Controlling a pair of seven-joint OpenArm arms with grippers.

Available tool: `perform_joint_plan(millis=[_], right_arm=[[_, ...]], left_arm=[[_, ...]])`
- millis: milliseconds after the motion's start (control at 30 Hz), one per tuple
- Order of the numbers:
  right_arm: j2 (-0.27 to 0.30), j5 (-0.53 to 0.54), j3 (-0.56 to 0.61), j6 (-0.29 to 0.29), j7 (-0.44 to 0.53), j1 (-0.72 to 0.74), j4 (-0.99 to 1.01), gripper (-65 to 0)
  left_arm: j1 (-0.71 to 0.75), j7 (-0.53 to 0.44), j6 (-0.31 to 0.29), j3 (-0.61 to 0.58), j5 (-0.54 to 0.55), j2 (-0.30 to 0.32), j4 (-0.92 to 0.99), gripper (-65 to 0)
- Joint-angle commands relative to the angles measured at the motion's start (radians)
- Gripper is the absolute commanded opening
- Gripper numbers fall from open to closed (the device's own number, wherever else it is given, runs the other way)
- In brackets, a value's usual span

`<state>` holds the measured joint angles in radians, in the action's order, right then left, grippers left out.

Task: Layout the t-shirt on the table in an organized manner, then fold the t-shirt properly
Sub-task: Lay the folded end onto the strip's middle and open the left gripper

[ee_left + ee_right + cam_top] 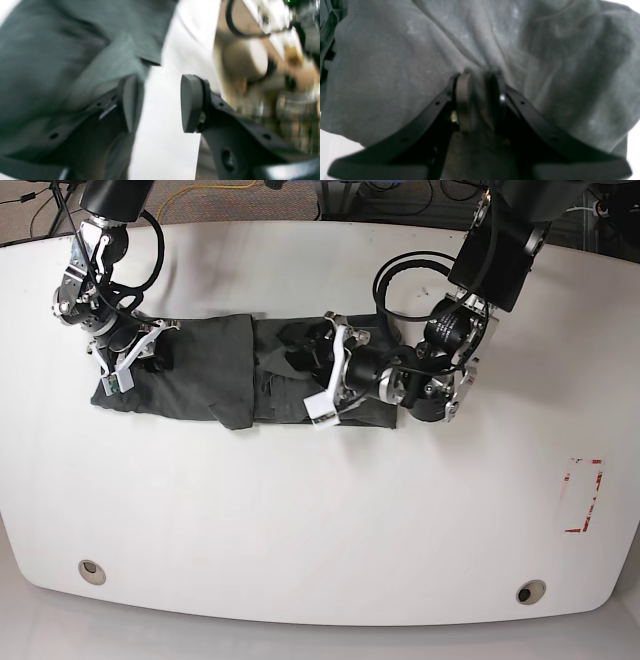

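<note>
The t-shirt [215,375] lies bunched in a long band on the white surface [320,510], its long axis running 9 to 3 o'clock in the base view. My right fingers [477,100] pinch a fold of it at the 9 o'clock end; my left fingers [160,103] stand part open and empty over the 3 o'clock end, cloth at their 9 o'clock. Both arms sit at the cloth. No label or writing is readable; the red-and-white sticker [584,495] is too small

The t-shirt [215,375] is lying bunched on the worktop [320,520], both arms reaching into its opposite ends.
</note>
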<state>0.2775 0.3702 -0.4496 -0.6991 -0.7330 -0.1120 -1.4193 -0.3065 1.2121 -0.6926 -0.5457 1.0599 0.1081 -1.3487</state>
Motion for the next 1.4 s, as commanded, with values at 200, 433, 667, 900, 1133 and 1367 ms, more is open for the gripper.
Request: perform_joint_plan(millis=[200, 433, 667, 900, 1133, 1367], right_arm=[[0.010, -0.024, 0.002, 0.001, -0.038, 0.010, -0.002, -52.0], [0.010, -0.024, 0.002, 0.001, -0.038, 0.013, -0.001, -52.0], [0.007, -0.024, 0.002, 0.001, -0.038, 0.013, -0.002, -52.0], [0.010, -0.021, 0.001, 0.001, -0.038, 0.011, -0.002, -52.0], [0.012, -0.021, 0.001, 0.001, -0.038, 0.010, -0.004, -52.0], [0.012, -0.023, 0.001, 0.001, -0.038, 0.011, -0.002, -52.0]], left_arm=[[-0.118, -0.002, -0.006, -0.235, 0.026, -0.005, -0.015, -40.1], [-0.156, -0.005, -0.006, -0.207, 0.026, -0.002, -0.074, -40.1], [-0.105, -0.005, -0.006, 0.089, 0.019, 0.040, -0.176, -40.1], [-0.041, -0.008, -0.006, 0.304, -0.132, 0.060, -0.147, -40.8], [0.028, -0.008, -0.006, 0.349, -0.367, 0.058, -0.153, -55.3], [0.088, -0.008, -0.006, 0.327, -0.439, 0.061, -0.159, -55.1]])
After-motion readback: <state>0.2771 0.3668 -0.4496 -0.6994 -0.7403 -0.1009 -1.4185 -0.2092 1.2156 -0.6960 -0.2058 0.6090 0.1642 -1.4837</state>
